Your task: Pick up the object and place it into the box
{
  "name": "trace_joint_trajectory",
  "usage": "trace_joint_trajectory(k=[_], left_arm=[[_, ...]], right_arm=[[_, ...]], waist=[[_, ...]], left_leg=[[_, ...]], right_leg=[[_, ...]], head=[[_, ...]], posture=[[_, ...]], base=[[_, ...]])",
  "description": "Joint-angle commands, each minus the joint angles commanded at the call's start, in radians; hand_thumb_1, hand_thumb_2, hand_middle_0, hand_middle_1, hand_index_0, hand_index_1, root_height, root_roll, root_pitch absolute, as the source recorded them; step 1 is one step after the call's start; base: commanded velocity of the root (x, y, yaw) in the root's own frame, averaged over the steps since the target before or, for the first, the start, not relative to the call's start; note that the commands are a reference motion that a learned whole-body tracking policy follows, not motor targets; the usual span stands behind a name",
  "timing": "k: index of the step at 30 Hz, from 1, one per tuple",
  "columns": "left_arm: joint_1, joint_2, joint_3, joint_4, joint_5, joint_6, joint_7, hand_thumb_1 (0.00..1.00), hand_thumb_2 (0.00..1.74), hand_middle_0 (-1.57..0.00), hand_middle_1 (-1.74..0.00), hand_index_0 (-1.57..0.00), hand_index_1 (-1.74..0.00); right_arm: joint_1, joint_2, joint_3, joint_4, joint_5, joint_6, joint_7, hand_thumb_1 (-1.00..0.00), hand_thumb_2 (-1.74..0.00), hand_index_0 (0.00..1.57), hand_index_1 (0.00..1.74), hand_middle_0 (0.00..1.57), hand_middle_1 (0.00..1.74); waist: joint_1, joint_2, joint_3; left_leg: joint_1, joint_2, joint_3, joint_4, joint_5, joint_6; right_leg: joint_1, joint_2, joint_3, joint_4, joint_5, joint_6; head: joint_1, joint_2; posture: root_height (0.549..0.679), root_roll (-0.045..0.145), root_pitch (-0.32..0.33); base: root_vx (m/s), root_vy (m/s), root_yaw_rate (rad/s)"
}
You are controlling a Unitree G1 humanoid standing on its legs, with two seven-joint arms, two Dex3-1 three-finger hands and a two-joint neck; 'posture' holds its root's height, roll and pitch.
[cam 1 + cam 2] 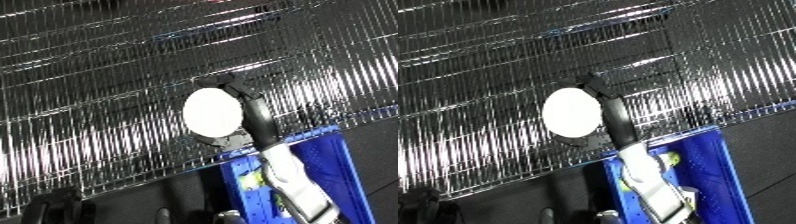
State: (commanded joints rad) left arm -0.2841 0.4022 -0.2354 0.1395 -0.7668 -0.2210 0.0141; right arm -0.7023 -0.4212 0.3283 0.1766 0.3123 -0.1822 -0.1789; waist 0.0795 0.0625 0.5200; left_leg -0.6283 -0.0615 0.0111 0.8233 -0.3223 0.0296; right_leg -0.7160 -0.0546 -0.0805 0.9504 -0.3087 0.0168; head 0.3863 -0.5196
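While a round white disc-shaped object (212, 112) is held up in front of a wire-mesh shelf (107, 90), the right robot hand (253, 112) is seen with its black fingers curled along the disc's right edge, pinching it from the side. What exactly the object is cannot be told; it reads as a flat white lid or plate. It is kept raised and clear of the mesh, apparently so that it can be carried without snagging on the wires. A blue bin (718, 165) is placed directly below the forearm, so only a short lowering seems to be needed before release. The object is judged not yet to be inside the bin. The left robot hand is partly shown at the bottom left corner.
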Motion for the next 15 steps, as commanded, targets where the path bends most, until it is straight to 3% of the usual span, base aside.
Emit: trace_joint_trajectory(k=[9,15], left_arm=[[0.024,0.003,0.043,-0.013,0.016,0.002,-0.008,1.0,1.74,-1.57,-1.74,-1.57,-1.74],[0.044,0.008,0.078,-0.014,0.024,0.006,-0.021,1.0,1.74,-1.57,-1.74,-1.57,-1.74]], right_arm=[[0.085,0.002,-0.061,-0.14,-0.052,-0.034,0.011,-0.55,-0.96,0.86,0.96,0.86,0.96],[0.139,-0.025,-0.107,-0.222,-0.084,-0.042,-0.001,-0.55,-0.96,0.86,0.96,0.86,0.96]], waist=[[-0.039,-0.017,0.0],[-0.061,-0.028,0.0]], left_leg=[[0.061,0.018,0.01,-0.021,-0.008,-0.0027],[0.104,0.03,0.016,-0.041,-0.012,-0.0045]], right_leg=[[0.057,0.0049,0.022,-0.044,0.013,0.0065],[0.1,0.0104,0.034,-0.078,0.02,0.0107]], head=[[-0.02,-0.009],[-0.011,-0.015]], posture=[[0.617,0.054,0.092],[0.623,0.054,0.076]], base=[[-0.014,-0.034,-0.137],[-0.03,-0.041,-0.144]])
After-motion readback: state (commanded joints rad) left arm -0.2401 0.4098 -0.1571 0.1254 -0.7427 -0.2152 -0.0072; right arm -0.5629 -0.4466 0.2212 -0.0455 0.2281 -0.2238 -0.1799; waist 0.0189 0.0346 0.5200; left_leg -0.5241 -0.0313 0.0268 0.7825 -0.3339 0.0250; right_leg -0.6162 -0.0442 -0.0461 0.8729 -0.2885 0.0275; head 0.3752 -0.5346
